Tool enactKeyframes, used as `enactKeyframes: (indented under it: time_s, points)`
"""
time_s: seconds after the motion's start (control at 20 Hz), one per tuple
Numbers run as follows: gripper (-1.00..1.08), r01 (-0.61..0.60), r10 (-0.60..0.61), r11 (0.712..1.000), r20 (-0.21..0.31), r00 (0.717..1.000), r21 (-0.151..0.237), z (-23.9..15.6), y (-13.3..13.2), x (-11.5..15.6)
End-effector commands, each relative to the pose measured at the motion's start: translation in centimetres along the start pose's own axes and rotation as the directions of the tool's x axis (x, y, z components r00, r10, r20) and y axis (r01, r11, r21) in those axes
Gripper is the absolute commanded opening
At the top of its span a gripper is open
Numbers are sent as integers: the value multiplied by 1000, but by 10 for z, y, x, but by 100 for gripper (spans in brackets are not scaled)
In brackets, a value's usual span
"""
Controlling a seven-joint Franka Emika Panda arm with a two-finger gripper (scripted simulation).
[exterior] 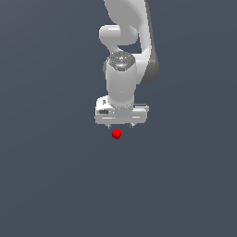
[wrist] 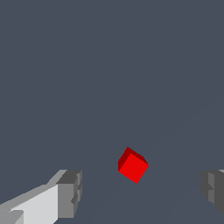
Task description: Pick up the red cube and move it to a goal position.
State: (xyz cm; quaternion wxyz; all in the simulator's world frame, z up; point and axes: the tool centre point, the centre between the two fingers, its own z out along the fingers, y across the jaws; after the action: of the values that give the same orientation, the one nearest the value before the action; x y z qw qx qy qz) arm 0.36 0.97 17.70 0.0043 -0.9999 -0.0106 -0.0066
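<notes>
Hanging above the cube (exterior: 116,134), the arm (exterior: 124,55) points straight down, white, jointed, entering from the frame's top edge.
Jaws: spread wide, holding nothing; the two grey fingertips (wrist: 70,192) stand well apart, wider than the cube.
Cube: small, bright red, matte; turned at an angle to the fingertips; lying on the dark grey desk (exterior: 51,176), between and just below the fingertips, untouched by either.
</notes>
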Motion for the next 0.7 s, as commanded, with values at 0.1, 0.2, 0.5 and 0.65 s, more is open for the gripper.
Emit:
enactKeyframes:
  time_s: [0.1, 0.2, 0.5, 0.65]
  points:
    - [100, -3, 3, 1000, 0, 1000, 0, 1, 0, 0]
    - [100, -12, 12, 1000, 0, 1000, 0, 3, 1, -1]
    - [100, -77, 77, 997, 1, 997, -2, 21, 5, -7]
    - [100, -131, 131, 991, 2, 991, -4, 35, 8, -12]
